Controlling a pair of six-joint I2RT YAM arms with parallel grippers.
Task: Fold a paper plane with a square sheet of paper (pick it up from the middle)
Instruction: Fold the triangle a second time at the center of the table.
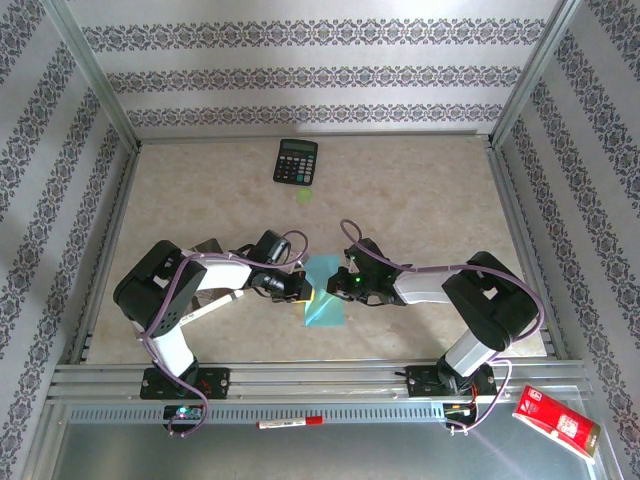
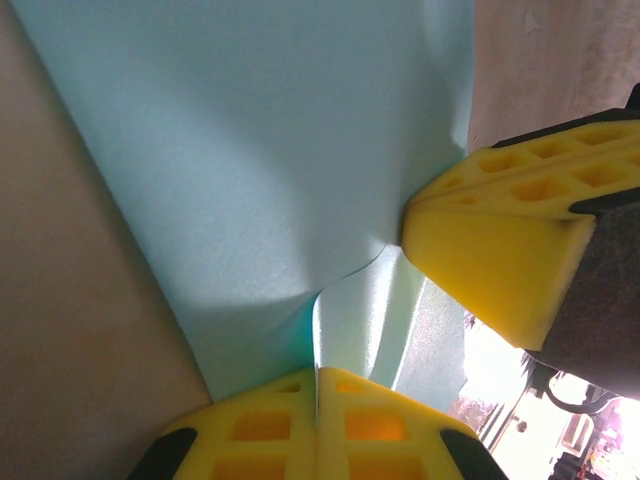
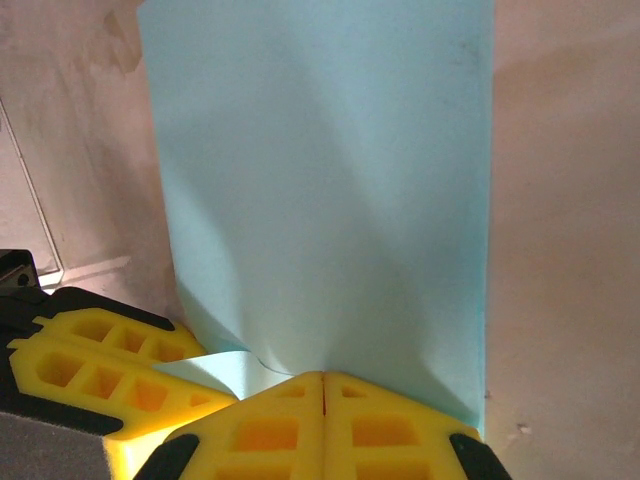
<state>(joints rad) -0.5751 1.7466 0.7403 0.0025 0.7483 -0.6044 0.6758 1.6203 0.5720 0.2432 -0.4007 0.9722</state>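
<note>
square sheet of paper [image 1: 326,308] folded narrow, long axis ran near-to-far; left gripper [image 1: 300,290], right gripper [image 1: 338,284] each clamped on it

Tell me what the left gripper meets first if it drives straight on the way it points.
The square sheet of paper it is shut on: the left gripper would push into the sheet lying ahead. The right gripper sits just beside that line and may be brushed.

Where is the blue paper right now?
In the top view the light-cyan paper lies at the near middle of the table, pinched between the left gripper and the right gripper, far nearer the arms than the black calculator.
</note>
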